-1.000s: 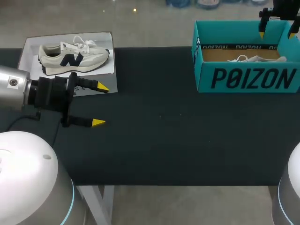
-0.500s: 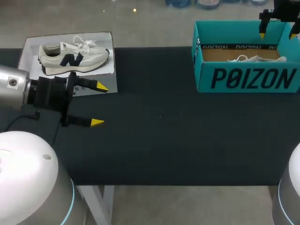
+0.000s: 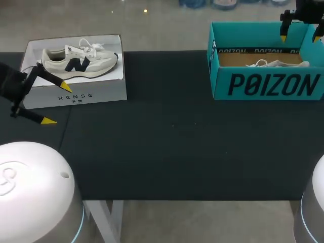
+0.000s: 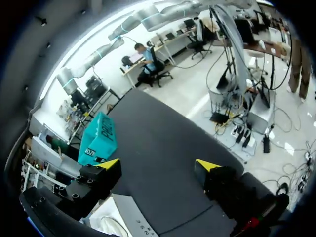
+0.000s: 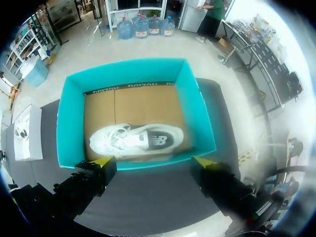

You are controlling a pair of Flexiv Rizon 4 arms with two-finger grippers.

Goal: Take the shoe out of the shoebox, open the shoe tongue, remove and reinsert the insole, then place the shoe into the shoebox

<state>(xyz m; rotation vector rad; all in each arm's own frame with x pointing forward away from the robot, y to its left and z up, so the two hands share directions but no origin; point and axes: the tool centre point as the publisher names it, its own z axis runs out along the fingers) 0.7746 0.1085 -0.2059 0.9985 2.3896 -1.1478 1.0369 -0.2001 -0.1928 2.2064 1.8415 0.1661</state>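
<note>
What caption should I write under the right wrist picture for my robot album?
Open yellow-tipped right gripper hovers above a white sneaker lying in an open teal cardboard shoebox.

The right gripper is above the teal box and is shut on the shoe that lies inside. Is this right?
Not quite. The right gripper is above the teal box, but it is open, not shut on the shoe. The shoe lies inside, untouched, with both fingers clear of it, as the right wrist view shows.
</note>
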